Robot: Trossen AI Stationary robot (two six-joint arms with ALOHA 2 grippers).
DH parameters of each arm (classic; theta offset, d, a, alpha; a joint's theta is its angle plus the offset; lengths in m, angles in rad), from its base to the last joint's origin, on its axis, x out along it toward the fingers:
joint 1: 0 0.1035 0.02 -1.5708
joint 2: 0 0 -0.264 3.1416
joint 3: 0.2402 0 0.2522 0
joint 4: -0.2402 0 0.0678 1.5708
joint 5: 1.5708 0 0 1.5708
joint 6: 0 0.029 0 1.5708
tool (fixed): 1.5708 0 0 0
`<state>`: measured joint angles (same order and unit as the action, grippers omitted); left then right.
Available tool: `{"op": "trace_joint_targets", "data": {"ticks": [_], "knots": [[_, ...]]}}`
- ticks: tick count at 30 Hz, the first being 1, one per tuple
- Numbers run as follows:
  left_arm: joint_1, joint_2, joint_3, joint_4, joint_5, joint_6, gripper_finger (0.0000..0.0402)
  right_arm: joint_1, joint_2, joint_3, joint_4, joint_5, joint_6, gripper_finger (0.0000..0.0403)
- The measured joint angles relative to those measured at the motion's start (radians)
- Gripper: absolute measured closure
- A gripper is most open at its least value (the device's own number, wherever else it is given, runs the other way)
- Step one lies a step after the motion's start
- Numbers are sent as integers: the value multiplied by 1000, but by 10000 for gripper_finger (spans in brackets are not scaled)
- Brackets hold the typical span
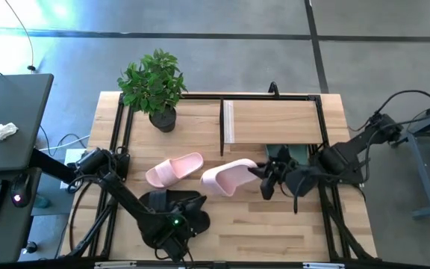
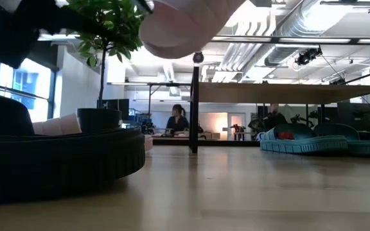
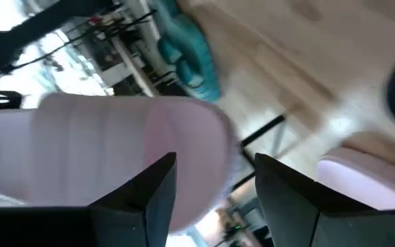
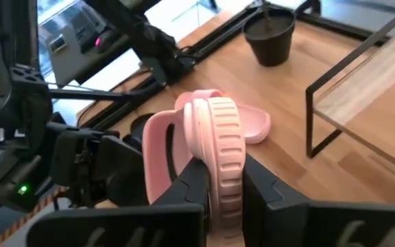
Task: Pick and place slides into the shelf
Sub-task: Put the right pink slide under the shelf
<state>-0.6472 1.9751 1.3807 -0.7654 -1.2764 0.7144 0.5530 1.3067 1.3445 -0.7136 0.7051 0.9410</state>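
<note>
Pink slide (image 4: 218,154) hangs clamped in the right tool (image 4: 221,195), lifted over the tabletop (image 1: 275,232) just near of the shelf (image 1: 275,119); the left tool (image 3: 211,199), fingers apart, waits near the black pair (image 1: 178,205)

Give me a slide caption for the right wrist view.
Right gripper holds a pink slide on edge above the table, its mate lying flat, shelf nearby.

A potted plant (image 1: 154,88) stands on the wooden counter (image 1: 275,224), well apart from the right claw (image 1: 266,179), toward its back left corner. Beyond the left claw (image 1: 187,254), a side desk (image 1: 10,127) holds crumpled paper (image 1: 3,133)
</note>
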Motion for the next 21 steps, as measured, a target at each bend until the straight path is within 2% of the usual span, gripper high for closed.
{"op": "trace_joint_targets", "data": {"ticks": [5, 9, 15, 21], "knots": [[8, 0, 0, 13, -21, 42, 222, -50, -6, 0, 12, -109, 0, 387], [30, 0, -10, 13, 42, 42, 222, -64, -6, 0, 46, -156, 0, 387], [48, 0, -35, 12, 37, 45, 222, -61, -6, 0, 51, -167, 3, 387], [47, 0, -35, 26, -11, 49, 222, -73, -6, 0, 53, -201, 30, 387]]}}
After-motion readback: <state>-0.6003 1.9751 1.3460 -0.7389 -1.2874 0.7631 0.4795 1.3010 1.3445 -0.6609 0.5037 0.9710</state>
